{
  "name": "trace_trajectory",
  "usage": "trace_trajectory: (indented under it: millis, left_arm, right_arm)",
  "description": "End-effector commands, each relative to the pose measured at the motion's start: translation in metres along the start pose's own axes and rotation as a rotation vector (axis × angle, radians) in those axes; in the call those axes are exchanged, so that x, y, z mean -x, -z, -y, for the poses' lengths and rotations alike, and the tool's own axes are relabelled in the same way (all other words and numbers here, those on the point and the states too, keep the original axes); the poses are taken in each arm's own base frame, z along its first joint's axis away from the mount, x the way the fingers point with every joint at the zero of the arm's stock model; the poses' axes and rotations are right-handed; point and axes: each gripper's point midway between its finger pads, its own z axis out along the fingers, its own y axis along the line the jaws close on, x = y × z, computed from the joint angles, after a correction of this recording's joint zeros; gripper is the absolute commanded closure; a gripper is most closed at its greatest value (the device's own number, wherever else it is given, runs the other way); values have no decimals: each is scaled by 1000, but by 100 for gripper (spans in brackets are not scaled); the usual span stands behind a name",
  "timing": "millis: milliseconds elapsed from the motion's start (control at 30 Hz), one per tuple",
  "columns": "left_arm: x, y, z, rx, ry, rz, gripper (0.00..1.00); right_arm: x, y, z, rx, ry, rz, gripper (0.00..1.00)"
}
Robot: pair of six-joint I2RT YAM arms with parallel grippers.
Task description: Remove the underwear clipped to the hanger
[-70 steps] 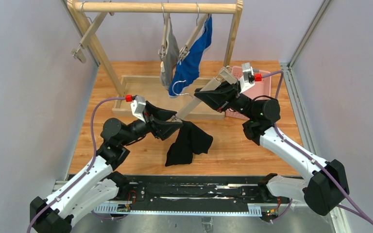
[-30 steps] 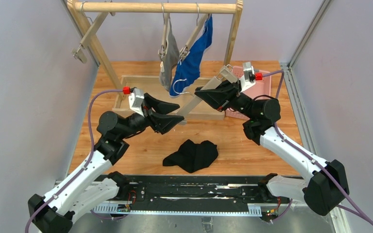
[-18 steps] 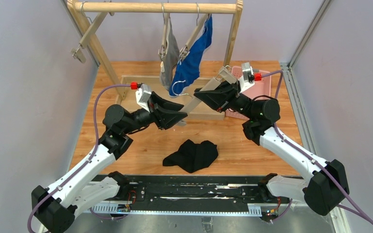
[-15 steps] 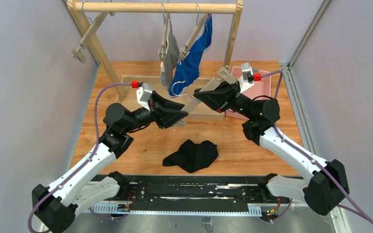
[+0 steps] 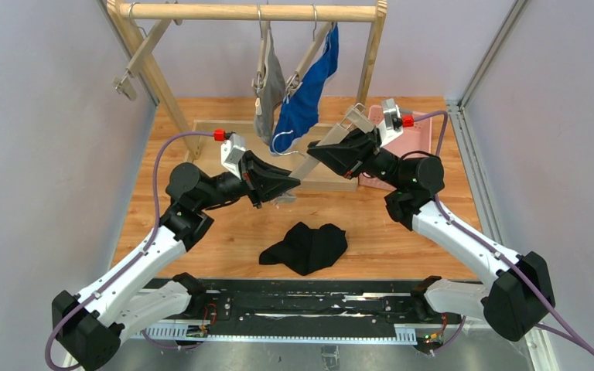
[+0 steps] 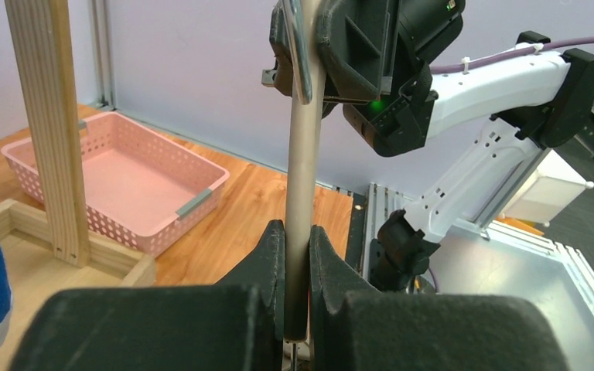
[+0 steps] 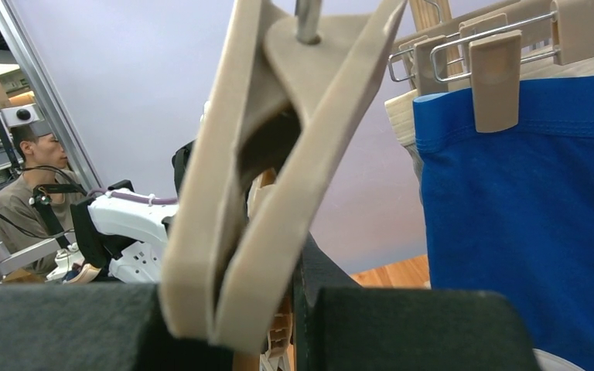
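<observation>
The left gripper (image 6: 297, 249) is closed on the lower end of a pale hanger (image 6: 303, 154). Its two dark fingers (image 6: 272, 255) pinch the bar from either side, and the bar passes straight up between them. At the upper end of the same bar the right gripper (image 5: 319, 153) is clamped as well. Its wrist view shows the beige end piece wedged between the pads, so both arms hold one hanger slanted in the air between them. No cloth shows on this hanger. The black underwear (image 5: 307, 247) lies crumpled on the table (image 5: 201, 232) in front of the arms, below the hanger and apart from both grippers, so I judge that piece is finished. The grey underwear (image 5: 269, 89) and the blue underwear (image 5: 305, 100) hang side by side from their own hangers on the wooden rack (image 5: 247, 11) behind, with the blue one's waistband visibly pinned by a clip (image 7: 495, 81). A pink basket (image 6: 124, 182) sits on the table to the right of the rack (whether it takes the cloth or the hangers, I cannot tell). The step in hand looks like getting rid of the bare hanger. The next move probably needs one gripper to let go so the other can set it aside, and then a reach to the rack for a second hanger.
</observation>
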Motion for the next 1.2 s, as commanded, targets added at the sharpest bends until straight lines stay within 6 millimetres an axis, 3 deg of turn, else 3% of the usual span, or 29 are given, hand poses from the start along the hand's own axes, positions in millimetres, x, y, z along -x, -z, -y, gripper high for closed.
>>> trace_trajectory:
  millis: [0,67,100,133,200,233,267,433,567,667,900,1000,1167]
  left_arm:
    - [15,0,4,8,-28,46,100]
    - [19,3,5,25,-29,65,100]
    - [22,4,6,29,-30,73,100]
    - [23,5,7,25,-29,76,100]
    - [25,5,11,17,-19,80,100]
    - [27,6,13,11,-16,81,100]
    - [27,6,14,6,-12,81,100]
    - [27,12,16,26,-17,75,100]
    - [18,30,11,120,-39,33,100]
    - [8,55,5,251,-46,-40,100]
    - [6,140,-12,668,-73,-212,100]
    - [13,165,-15,808,-27,-204,100]
    - [-7,201,-39,1061,44,-291,100]
  right_arm:
    - [20,-11,-21,65,55,47,99]
    - [17,-11,-18,50,49,30,99]
    - [15,-11,-16,44,46,19,93]
    - [13,-10,-14,37,45,7,74]
    - [7,-9,-11,26,45,-14,47]
    - [5,-9,-9,18,44,-25,35]
    - [1,-8,-8,14,42,-38,32]
    - [-23,1,-4,-5,60,-134,31]
    - [-55,24,8,-111,115,-263,30]
    - [-82,52,21,-252,184,-401,30]
    - [-146,123,42,-475,306,-762,29]
    - [-171,145,45,-533,344,-895,29]
    - [-216,172,48,-572,373,-1114,29]
